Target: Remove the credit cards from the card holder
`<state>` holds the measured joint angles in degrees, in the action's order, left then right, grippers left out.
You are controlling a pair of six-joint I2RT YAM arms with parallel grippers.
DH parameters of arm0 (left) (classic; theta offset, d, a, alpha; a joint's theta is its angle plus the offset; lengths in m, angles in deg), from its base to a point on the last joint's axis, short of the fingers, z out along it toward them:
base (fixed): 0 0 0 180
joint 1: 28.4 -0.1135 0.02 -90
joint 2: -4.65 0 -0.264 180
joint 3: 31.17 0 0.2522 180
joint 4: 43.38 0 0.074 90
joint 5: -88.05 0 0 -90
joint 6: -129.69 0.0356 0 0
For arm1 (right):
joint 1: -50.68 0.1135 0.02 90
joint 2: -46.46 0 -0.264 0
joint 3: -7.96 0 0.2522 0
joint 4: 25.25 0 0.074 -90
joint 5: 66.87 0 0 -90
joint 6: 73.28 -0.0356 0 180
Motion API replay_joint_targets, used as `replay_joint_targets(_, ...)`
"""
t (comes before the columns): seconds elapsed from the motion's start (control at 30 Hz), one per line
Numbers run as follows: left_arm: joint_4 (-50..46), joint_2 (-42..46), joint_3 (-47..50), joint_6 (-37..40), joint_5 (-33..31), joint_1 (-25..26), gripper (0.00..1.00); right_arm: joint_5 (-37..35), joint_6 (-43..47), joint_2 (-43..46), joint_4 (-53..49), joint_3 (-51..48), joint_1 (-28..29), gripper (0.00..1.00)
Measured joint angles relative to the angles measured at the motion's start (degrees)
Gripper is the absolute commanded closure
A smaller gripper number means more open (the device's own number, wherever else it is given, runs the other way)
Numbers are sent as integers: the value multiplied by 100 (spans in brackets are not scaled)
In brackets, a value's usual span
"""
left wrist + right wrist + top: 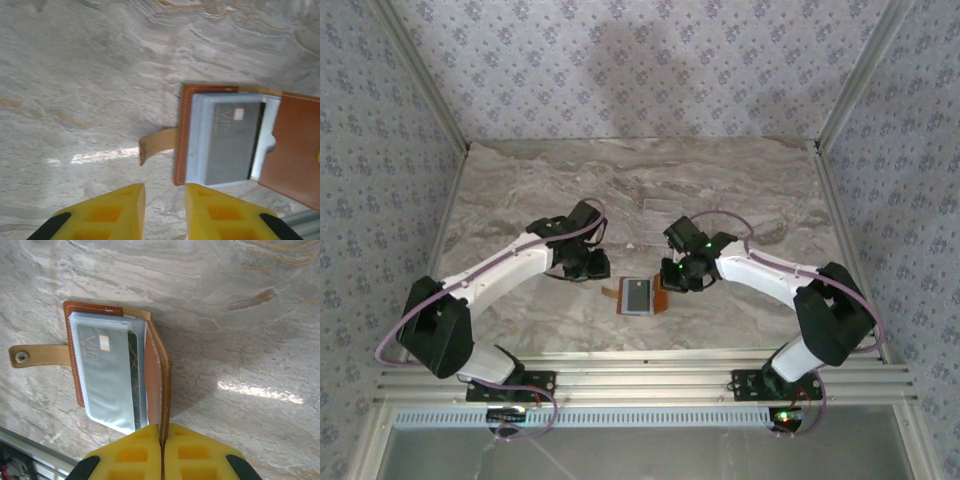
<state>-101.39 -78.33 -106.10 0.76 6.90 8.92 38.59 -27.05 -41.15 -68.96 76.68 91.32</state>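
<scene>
- Card holder (640,296): lies open on the worktop (540,180), near edge, between the arms.
- Right claw (161,432): closed on its raised brown flap (156,365), apparently to keep it open.
- Left claw (165,197): slightly parted, empty, beside the strap (157,142); likely poised to pull.
- Credit cards (232,140): grey over dark, both in the grey-blue pocket.

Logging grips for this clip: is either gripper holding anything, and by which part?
The right gripper pinches the card holder by its raised cover's edge; the left gripper holds nothing.

We wear white arm links (510,268), black joints (438,330), looping purple cables (386,335), and black-tipped yellow fingers (107,215).
</scene>
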Motion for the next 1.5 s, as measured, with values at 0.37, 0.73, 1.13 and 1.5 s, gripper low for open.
replay_joint_targets(0.37,828,-929,157,-142,627,254,92,308,-66,2,448,-269,-103,94)
replay_joint_targets(0.73,1274,-1504,505,-164,660,243,96,328,-11,-142,470,-293,-133,84)
replay_joint_targets(1.13,1440,-1467,605,-164,706,243,97,-870,455,-739,-304,-101,-151,42)
replay_joint_targets(1.5,1910,-1309,920,-341,894,216,97,-2433,566,-1519,-1635,1058,466,23)
